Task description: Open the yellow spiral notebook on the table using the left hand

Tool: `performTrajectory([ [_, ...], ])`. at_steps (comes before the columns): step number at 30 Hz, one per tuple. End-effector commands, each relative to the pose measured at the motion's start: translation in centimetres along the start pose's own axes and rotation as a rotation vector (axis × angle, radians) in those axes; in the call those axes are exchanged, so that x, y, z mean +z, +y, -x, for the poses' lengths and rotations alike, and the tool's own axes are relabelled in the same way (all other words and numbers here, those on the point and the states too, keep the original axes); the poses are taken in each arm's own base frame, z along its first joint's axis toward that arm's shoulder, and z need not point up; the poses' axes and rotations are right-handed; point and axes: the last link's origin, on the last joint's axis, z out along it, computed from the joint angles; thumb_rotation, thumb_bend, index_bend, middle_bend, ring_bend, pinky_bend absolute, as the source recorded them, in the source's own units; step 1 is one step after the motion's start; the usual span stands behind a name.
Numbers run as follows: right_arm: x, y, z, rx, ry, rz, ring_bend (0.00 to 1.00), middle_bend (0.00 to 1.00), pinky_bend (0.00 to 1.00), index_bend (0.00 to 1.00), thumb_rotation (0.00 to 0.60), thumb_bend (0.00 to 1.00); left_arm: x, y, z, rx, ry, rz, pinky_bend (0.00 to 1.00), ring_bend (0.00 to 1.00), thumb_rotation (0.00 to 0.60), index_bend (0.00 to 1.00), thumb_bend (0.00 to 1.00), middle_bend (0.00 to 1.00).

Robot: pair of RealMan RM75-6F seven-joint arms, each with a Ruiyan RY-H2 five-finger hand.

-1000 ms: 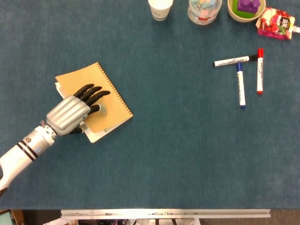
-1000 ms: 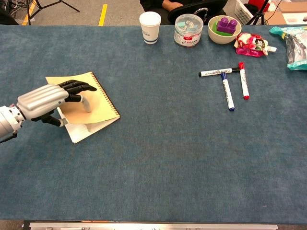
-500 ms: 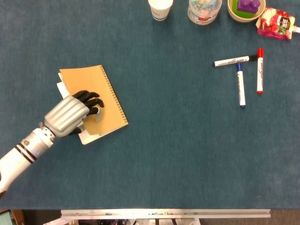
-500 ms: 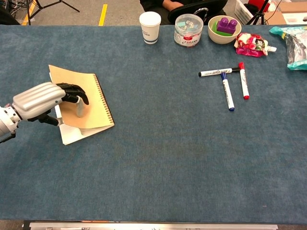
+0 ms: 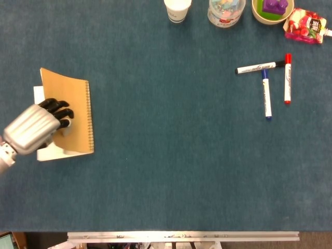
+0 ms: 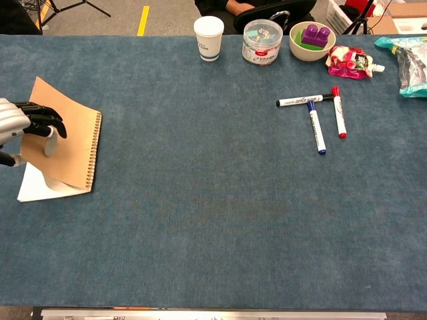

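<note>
Beyond table edge (image 6: 167,27) — chest view only — floor, while fingers (image 6: 41,119) lift notebook cover (image 6: 70,143).

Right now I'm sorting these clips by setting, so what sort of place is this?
Probably a robot test bench in a lab or workshop. A blue cloth-covered table holds staged props: a notebook, markers and a cup. Beyond its far edge, a bare floor with yellow tape.

Even, bright overhead light; both views sharp.
Only soft, short shadows are cast on the worktop (image 5: 171,155); no glare or blur is seen.
</note>
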Motion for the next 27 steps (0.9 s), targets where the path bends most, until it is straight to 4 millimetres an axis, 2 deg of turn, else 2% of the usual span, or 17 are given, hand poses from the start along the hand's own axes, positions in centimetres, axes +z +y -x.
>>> performTrajectory([
  [1, -0.1, 0.0, 0.1, 0.001, -0.001, 0.001, 0.22, 0.32, 0.29, 0.36, 0.600, 0.39, -0.7, 0.7, -1.5, 0.153, 0.011, 0.052, 0.25, 0.20, 0.600, 0.67, 0.47, 0.32],
  [7, -0.2, 0.1, 0.1, 0.005, 0.000, 0.003, 0.22, 0.32, 0.29, 0.36, 0.600, 0.39, 0.3, 4.1, -2.5, 0.272, 0.002, 0.137, 0.25, 0.20, 0.600, 0.65, 0.47, 0.32],
  [16, -0.5, 0.7, -0.1, 0.010, 0.007, 0.017, 0.22, 0.32, 0.29, 0.36, 0.600, 0.39, 2.9, 9.9, -2.3, 0.350, -0.023, 0.222, 0.25, 0.20, 0.600, 0.64, 0.47, 0.31],
  [22, -0.7, 1.2, -0.3, 0.011, 0.014, 0.029, 0.22, 0.32, 0.29, 0.36, 0.600, 0.39, 4.4, 12.8, -1.9, 0.417, -0.041, 0.229, 0.25, 0.20, 0.600, 0.59, 0.47, 0.29],
  [27, -0.8, 1.4, -0.3, 0.013, 0.013, 0.033, 0.22, 0.32, 0.29, 0.36, 0.600, 0.39, 4.9, 14.3, -1.7, 0.482, -0.050, 0.216, 0.25, 0.20, 0.600, 0.53, 0.47, 0.29],
])
